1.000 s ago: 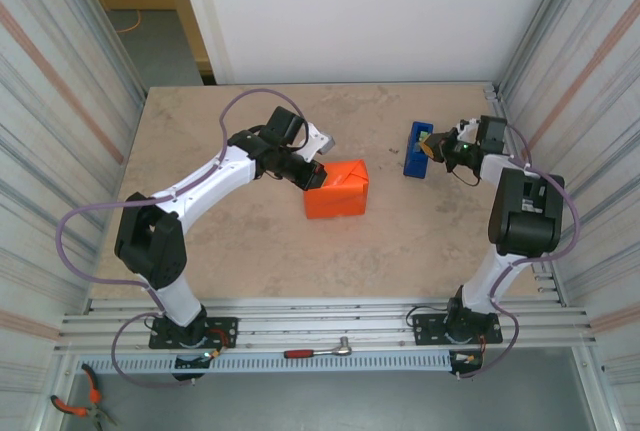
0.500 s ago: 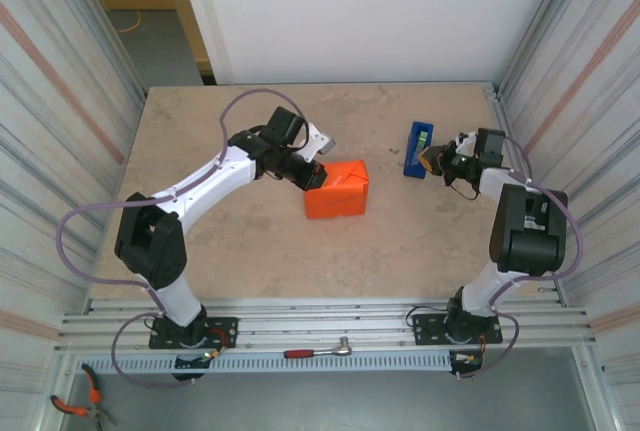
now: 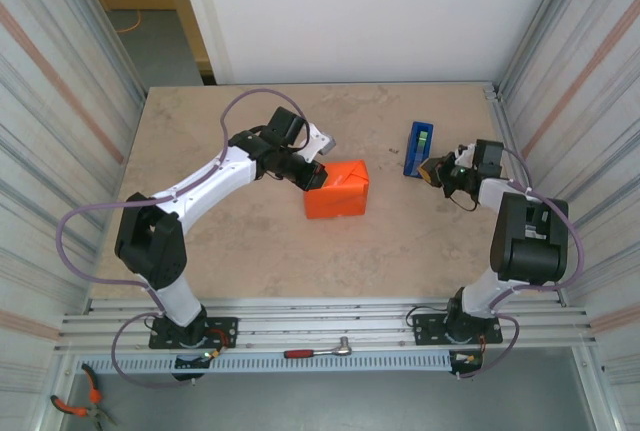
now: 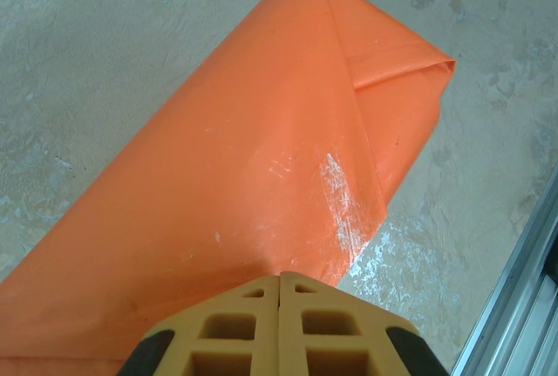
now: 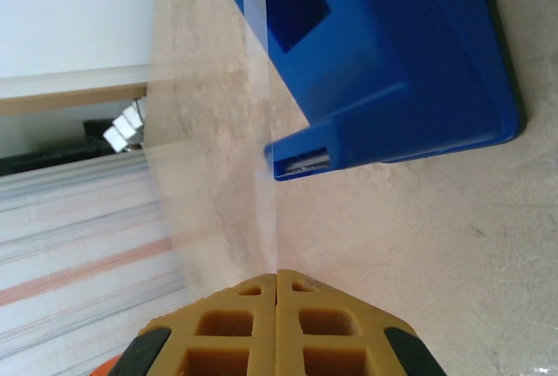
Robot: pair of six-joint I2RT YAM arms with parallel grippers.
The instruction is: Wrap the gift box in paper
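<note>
Change on the prior view: the right gripper (image 3: 431,170) had drawn back from the blue tape dispenser (image 3: 418,148) and stood just beside its near end, with the left arm and the parcel unmoved. Right fingers were together, nipped on a clear tape strip (image 5: 261,88) that ran taut from the roll down to their seam. The left gripper (image 3: 316,180) was also closed, with its tips set on the top of the parcel, toward its left end; whether any paper was pinched between them could not be told. The paper (image 3: 340,191), bright orange, was folded round into a block at mid-table (image 3: 250,241), with one triangular end flap turned over in the left wrist view. The gift box was presumably inside (no pink face showed). Handling, as judged: light, likely to slide on the smooth top; the sheet thin, creasable and springy at its folds. It was best held by pressing on a flat face over the seam, not by plucking at a loose edge.
</note>
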